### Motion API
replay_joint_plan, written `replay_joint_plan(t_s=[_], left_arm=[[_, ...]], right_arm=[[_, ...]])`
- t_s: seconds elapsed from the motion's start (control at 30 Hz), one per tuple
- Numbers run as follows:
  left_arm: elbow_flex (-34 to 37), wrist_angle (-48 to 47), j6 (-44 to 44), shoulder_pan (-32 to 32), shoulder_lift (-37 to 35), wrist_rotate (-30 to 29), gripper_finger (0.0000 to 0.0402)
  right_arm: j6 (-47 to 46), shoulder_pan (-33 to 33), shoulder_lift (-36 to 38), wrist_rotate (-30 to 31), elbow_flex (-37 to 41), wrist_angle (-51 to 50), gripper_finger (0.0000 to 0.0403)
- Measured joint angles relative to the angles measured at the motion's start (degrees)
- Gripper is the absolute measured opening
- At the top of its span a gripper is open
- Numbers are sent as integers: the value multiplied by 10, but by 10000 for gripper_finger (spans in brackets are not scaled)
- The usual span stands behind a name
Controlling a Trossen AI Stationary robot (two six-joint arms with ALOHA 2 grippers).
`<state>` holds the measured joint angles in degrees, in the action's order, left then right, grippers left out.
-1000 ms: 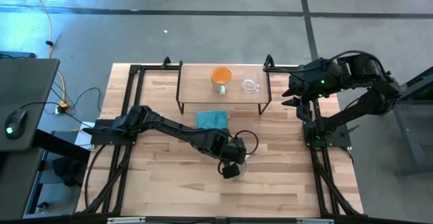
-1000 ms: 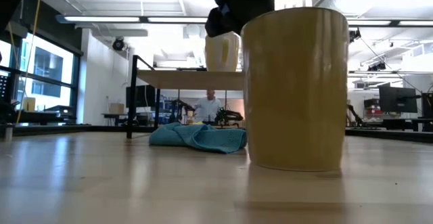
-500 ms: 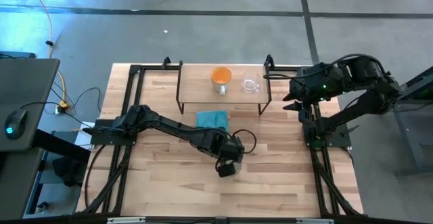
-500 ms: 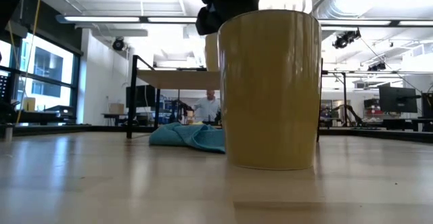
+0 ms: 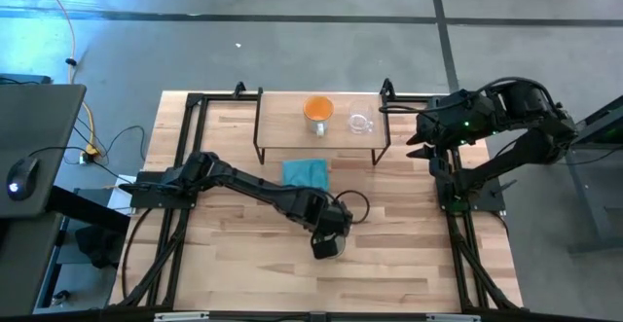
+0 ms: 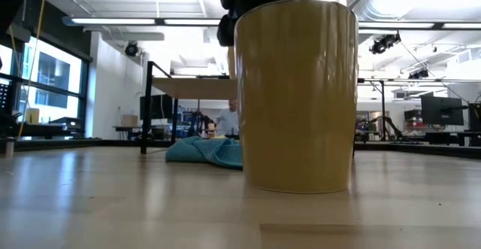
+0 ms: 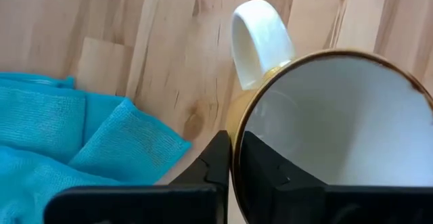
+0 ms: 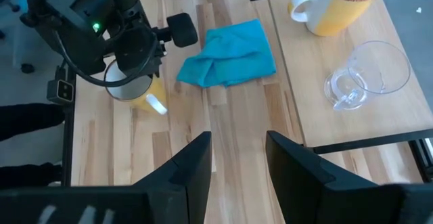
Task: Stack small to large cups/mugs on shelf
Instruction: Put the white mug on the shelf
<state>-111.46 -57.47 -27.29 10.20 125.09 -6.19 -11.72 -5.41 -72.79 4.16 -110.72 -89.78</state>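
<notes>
A large yellow mug (image 5: 329,248) with a white inside and a white handle (image 7: 260,38) stands on the table near its middle, close in front of the low camera (image 6: 297,95). My left gripper (image 5: 327,238) is shut on it from above. On the wooden shelf (image 5: 292,132) at the far edge stand an orange mug (image 5: 318,111) and, to its right, a small clear glass cup (image 5: 360,124). My right gripper (image 5: 419,139) hangs open and raised at the shelf's right end, holding nothing. My left gripper pinches the mug's rim (image 7: 237,126), a short way round from the handle. One finger (image 7: 264,173) is inside the mug and the other finger (image 7: 216,160) is outside its wall. The fingers come steeply from above. The mug stands upright, its base (image 6: 297,187) at the tabletop.
A crumpled teal cloth (image 5: 306,171) lies on the table between the shelf and the yellow mug. Black frame rails (image 5: 185,147) run along the table's left and right sides. Bare wood lies near the front edge (image 5: 389,283).
The yellow mug has shifted a little toward the table's left and near edges, staying upright in my left gripper's hold. That gripper's wrist has tipped slightly while staying shut on the rim.
</notes>
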Motion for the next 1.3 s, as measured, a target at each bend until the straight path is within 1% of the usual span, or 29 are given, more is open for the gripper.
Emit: replay_joint_plan(t_s=[0.23,0.33,0.43,0.8,1.03,1.3], left_arm=[[0,-9,-2,-1,-2,-9,6],[0,-23,-2,-7,-5,3,4],[0,-43,1,-14,-13,3,4],[-1,-92,15,-49,-76,11,4],[-2,-164,31,-75,-112,14,4],[-2,-221,53,-116,-159,7,3]], right_arm=[[2,0,0,0,0,0,133],[8,0,0,0,0,0,133],[13,0,0,0,0,0,133],[15,0,1,0,0,0,133],[17,0,1,0,0,0,133],[17,0,1,0,0,0,133]])
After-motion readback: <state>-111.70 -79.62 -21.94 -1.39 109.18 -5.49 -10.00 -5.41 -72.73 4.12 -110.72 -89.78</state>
